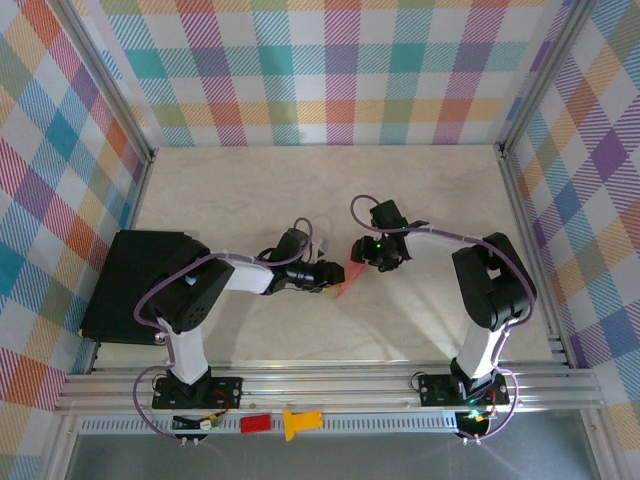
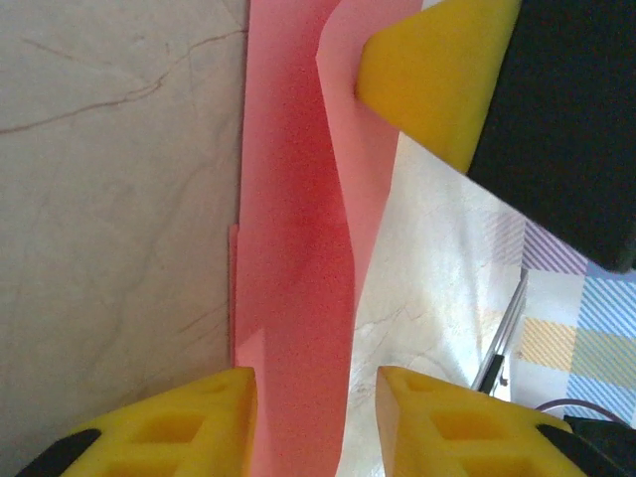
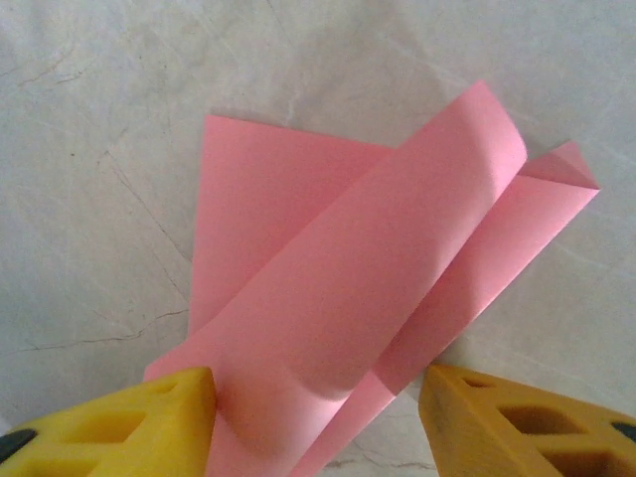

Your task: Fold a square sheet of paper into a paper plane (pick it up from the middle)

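- Yellow fingers [image 2: 224, 397] of our left gripper [image 2: 313, 397] stand spread, and the half-folded pink sheet of paper [image 2: 293, 248] runs between them as a narrow strip, not clamped.
- Our right gripper [image 3: 318, 393] is spread too; the sheet lies between its fingers, with one flap curling up off the bench [image 3: 89, 119].
- From above, we see the sheet mid-bench, between the two gripper tips, which are close together.

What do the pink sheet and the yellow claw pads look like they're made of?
The square sheet of paper: thin matte paper; it holds creases and curls softly. Right claw pads: probably moulded plastic or foam, matte yellow, with hollow cells.
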